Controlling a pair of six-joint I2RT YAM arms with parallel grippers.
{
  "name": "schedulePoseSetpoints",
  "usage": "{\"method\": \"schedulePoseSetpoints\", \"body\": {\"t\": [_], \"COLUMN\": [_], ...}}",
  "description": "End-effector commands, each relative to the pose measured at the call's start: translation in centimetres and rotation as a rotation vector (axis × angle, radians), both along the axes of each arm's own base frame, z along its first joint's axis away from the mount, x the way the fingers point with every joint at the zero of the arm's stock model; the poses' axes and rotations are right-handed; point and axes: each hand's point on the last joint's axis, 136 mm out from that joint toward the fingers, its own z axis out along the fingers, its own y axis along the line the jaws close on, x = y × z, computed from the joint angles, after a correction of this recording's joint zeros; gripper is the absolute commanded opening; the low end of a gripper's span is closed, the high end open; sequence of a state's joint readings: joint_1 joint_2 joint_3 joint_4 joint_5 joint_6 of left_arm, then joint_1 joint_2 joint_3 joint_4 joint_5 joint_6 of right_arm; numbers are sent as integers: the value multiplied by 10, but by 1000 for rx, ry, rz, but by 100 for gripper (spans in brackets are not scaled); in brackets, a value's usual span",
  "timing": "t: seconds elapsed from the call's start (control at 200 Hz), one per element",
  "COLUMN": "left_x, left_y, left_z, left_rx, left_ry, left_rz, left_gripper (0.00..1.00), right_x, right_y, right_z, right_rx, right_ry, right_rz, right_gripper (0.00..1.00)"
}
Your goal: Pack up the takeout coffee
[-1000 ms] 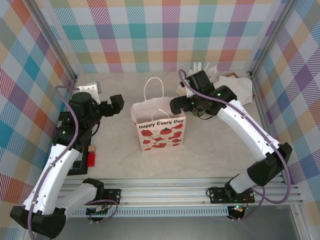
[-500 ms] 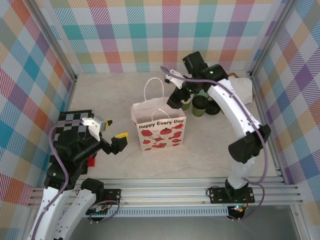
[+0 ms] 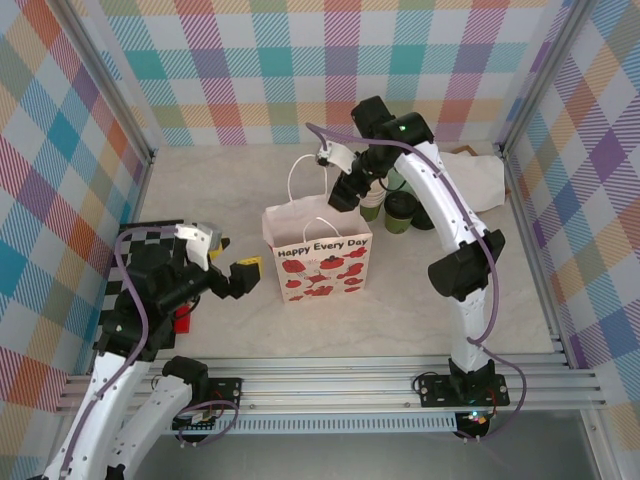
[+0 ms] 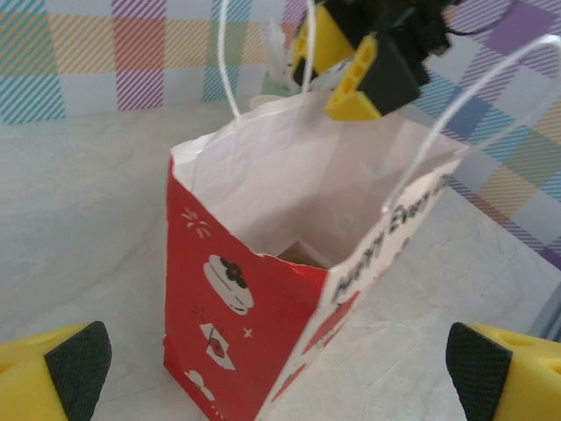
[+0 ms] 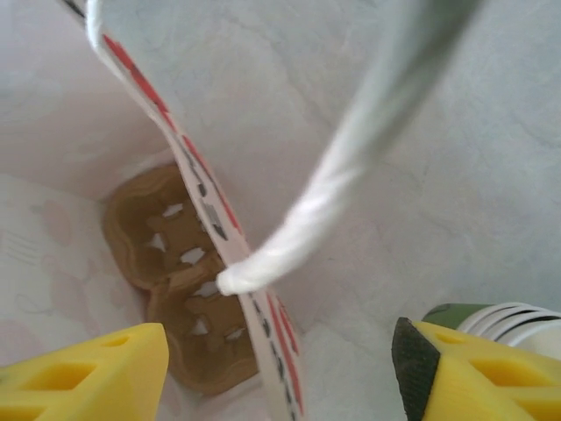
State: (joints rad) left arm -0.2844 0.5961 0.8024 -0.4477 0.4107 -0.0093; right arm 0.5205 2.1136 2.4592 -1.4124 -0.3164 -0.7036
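The white and red paper bag [image 3: 318,250] stands upright and open in the middle of the table. My right gripper [image 3: 345,190] hangs over its back right corner. In the right wrist view its jaws [image 5: 280,360] stand apart astride the bag's back wall [image 5: 228,254], beside a white rope handle [image 5: 333,202], gripping nothing. A brown cup carrier [image 5: 171,281] lies in the bag's bottom. The dark-green takeout coffee [image 3: 400,212] stands on the table right of that gripper, beside another dark-green cup [image 3: 372,208]. My left gripper [image 3: 235,272] is wide open left of the bag [image 4: 254,289].
A black lid [image 3: 428,216] lies right of the cups, with white crumpled paper [image 3: 485,175] at the back right. A checkered black and white board [image 3: 135,250] and a red block [image 3: 183,318] lie under my left arm. Plaid walls enclose the table.
My left arm swung from the back left down to the bag's front left. My right arm moved over the bag's back rim, and its jaws narrowed.
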Motion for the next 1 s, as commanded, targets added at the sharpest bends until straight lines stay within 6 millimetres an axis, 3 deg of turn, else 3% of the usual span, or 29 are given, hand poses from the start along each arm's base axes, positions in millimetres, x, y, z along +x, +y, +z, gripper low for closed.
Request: {"method": "schedulePoseSetpoints", "body": {"t": [0.0, 0.265, 0.52, 0.605, 0.995], "left_x": [18, 33, 50, 54, 78], "left_y": [7, -12, 7, 13, 37], "left_z": [14, 12, 2, 0, -17], "left_rx": [-47, -165, -128, -127, -62], "left_ry": [9, 88, 171, 179, 245], "left_rz": [90, 46, 199, 244, 424], "left_gripper": [100, 100, 100, 100, 100], "right_x": [-10, 5, 4, 7, -1], "right_y": [4, 2, 8, 6, 19], "right_z": [-1, -11, -16, -21, 22], "right_rx": [20, -28, -45, -86, 11], "right_ry": [45, 7, -3, -23, -136], "right_rz": [32, -2, 18, 14, 0], "right_gripper": [66, 56, 47, 32, 0]}}
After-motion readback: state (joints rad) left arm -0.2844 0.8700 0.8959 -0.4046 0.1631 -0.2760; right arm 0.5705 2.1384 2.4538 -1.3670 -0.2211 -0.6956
